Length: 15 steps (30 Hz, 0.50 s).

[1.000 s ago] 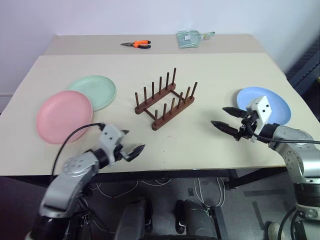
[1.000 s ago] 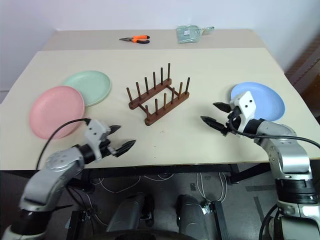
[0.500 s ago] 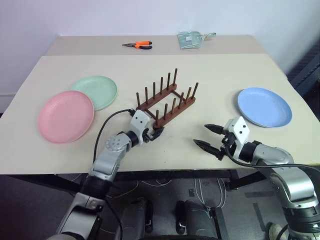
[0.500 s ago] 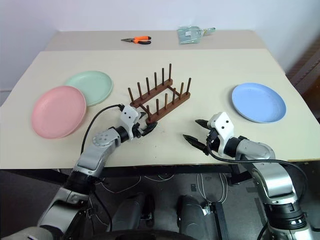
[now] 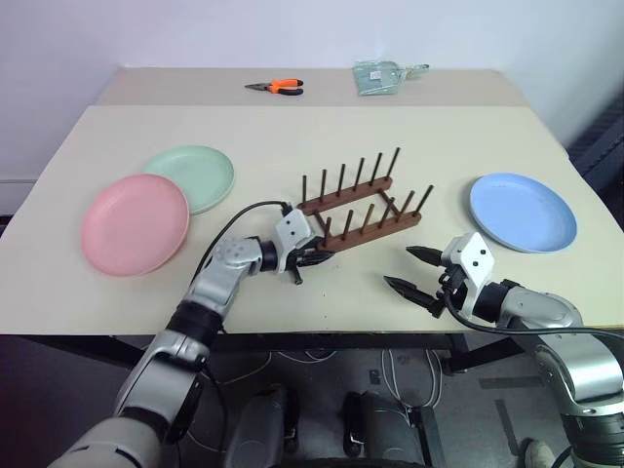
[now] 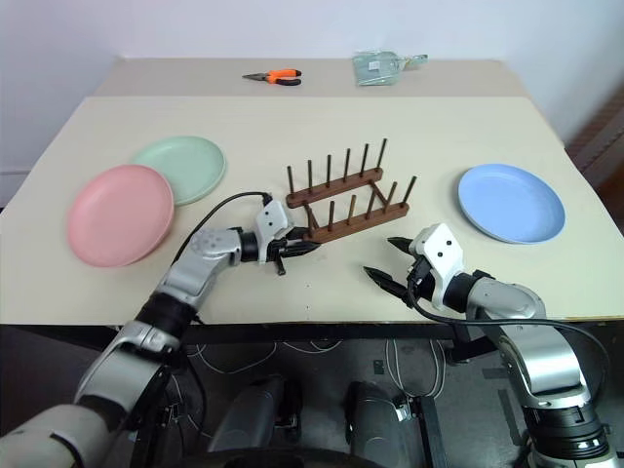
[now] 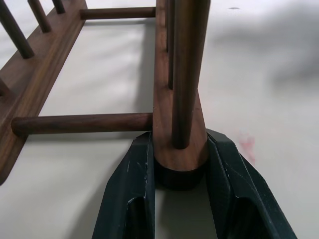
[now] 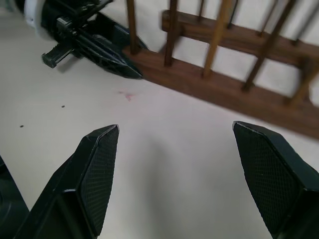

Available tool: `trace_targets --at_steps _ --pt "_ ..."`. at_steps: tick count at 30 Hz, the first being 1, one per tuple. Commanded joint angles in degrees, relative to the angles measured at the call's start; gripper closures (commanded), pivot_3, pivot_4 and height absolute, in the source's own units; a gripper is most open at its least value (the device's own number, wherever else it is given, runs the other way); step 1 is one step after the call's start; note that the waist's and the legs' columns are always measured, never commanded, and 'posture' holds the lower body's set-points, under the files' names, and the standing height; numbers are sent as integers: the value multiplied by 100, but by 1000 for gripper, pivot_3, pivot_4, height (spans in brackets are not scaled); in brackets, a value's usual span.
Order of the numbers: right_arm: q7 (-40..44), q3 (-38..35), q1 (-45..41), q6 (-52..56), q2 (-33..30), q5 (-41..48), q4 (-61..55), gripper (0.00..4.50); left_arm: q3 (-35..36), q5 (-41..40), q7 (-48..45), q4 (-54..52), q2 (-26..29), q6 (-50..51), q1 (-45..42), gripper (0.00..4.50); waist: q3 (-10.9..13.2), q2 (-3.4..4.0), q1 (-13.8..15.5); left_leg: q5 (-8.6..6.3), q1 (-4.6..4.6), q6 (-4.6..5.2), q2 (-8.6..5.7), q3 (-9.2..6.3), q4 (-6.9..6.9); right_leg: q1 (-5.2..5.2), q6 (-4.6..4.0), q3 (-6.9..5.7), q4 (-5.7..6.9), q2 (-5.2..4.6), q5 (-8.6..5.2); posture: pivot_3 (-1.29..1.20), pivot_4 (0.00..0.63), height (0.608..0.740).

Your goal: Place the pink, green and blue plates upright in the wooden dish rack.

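Observation:
The wooden dish rack (image 5: 375,230) stands mid-table, its two peg rows running roughly left to right. My left gripper (image 5: 314,255) is shut on the left end of the near rail, one finger on each side of it in the left wrist view (image 7: 179,142). Just right of the rack's near side, my right gripper (image 5: 400,268) hovers open over bare table with nothing in it. The pink plate (image 5: 134,222) and green plate (image 5: 195,175) lie flat at the left, the green partly under the pink. At the right, the blue plate (image 5: 522,212) lies flat.
Orange-handled pliers (image 5: 275,87) and a pale green packet (image 5: 382,76) lie on the far table section. A cable runs along my left arm. The table's front edge (image 5: 322,327) is close below both grippers.
My left gripper reached in from the front edge and shut on the rack's near rail. The rack has swung round and shifted right. My right gripper drew back from the blue plate.

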Motion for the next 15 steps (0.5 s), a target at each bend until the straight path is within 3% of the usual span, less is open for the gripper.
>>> trace_targets --at_steps 1,2,9,10,12,15 --pt "-89 -52 0 -193 93 -52 -167 761 -155 347 -278 902 -8 -566 -442 3750 1 -1 -5 0 0 0 0 0 0 -1 2 0 1 1 -1 0 150 740" --pt "-117 -30 -1 -208 120 -76 -166 761 -151 383 -341 1085 -4 -691 -520 3750 1 -1 -8 0 0 0 0 0 0 -1 2 0 1 2 -1 0 150 740" --pt "-329 21 -91 -207 177 -335 37 761 163 447 2 1270 266 -630 -457 353 0 -2 -41 -2 1 6 1 1 1 -1 4 0 4 3 -1 0 150 740" --pt "-354 31 -110 -188 128 -427 132 761 262 376 13 1034 373 -421 -316 353 0 -2 -71 -2 2 6 1 1 0 0 4 1 5 3 -1 0 150 740" --pt "-412 68 -167 -183 7 -678 372 1658 425 141 -156 211 651 132 134 458 -2 -2 -165 0 4 2 2 1 0 0 4 1 7 3 -1 0 150 740" --pt "-447 104 -314 -147 -62 -848 666 3141 558 -340 -454 -1386 1038 1156 922 1678 -3 -3 -299 6 8 -8 8 1 -5 0 3 4 10 6 -2 0 150 740"
